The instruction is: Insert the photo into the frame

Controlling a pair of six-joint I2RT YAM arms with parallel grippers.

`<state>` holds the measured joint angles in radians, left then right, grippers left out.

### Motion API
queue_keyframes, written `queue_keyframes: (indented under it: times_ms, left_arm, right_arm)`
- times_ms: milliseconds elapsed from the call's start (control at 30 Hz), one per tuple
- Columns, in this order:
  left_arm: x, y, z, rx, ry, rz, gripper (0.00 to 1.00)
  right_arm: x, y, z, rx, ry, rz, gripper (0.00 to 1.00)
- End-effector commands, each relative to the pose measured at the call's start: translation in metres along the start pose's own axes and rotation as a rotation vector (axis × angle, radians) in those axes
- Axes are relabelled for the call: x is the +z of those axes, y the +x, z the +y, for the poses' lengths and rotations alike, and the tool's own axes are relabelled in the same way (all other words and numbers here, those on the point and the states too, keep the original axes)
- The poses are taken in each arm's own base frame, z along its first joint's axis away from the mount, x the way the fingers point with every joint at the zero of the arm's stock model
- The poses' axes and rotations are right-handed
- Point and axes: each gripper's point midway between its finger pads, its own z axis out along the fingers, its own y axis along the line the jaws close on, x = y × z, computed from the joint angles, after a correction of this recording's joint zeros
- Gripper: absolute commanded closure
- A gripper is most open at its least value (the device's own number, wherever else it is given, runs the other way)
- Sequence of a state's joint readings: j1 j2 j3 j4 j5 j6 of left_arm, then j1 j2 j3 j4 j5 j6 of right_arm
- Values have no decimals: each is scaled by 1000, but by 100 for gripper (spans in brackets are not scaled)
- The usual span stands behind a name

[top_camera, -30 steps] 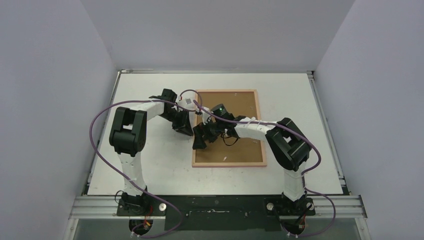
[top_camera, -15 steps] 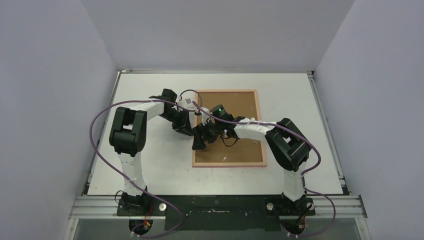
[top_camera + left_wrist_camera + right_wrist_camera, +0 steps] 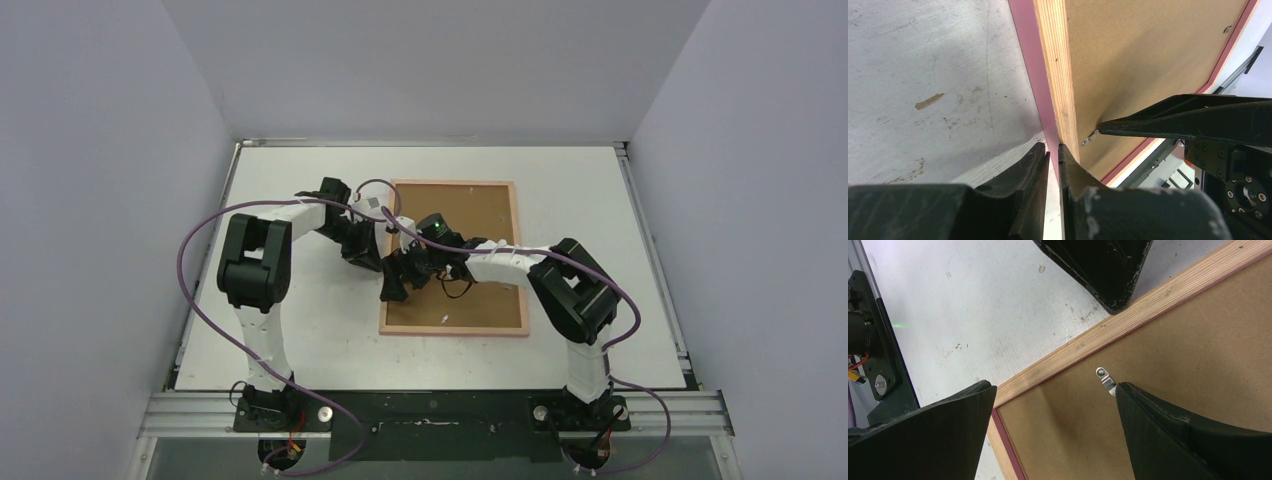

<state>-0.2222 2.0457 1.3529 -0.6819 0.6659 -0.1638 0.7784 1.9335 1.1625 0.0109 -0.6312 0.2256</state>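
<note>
The frame (image 3: 455, 183) lies face down on the table, with the brown hardboard backing panel (image 3: 490, 215) in it. The photo is hidden. My left gripper (image 3: 367, 257) is at the frame's left edge. In the left wrist view it (image 3: 1054, 150) is shut on the pink and wood border (image 3: 1055, 75). My right gripper (image 3: 396, 280) is open over the backing near that edge. In the right wrist view (image 3: 1054, 387) its right fingertip (image 3: 1128, 395) touches a small metal tab (image 3: 1105, 379) on the backing (image 3: 1173, 340).
The white table (image 3: 300, 330) has raised rails along its sides and a metal beam at the near edge. The two arms meet closely at the frame's left edge. A black bracket (image 3: 878, 375) shows at the left of the right wrist view.
The frame has slid a little to the left and nearer. Both grippers have moved slightly left with it. The right fingertip now rests at the metal tab.
</note>
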Motion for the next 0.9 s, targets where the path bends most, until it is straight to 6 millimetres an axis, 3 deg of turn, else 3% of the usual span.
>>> queue_keyframes:
  times_ms: [0,400,733,867]
  left_arm:
    - [5,-13,13,55,-68,-41,88]
    - [5,-15,11,54,-62,-39,88]
    - [4,-14,13,52,-67,-36,88]
    - [4,-13,14,49,-66,-34,88]
  right_arm:
    - [5,13,40,-5,-112,34,6]
    - [-3,15,54,-12,-129,36,7]
    - [-21,-23,24,-20,-50,-38,6]
    - [-19,-25,16,-12,-31,-52,6]
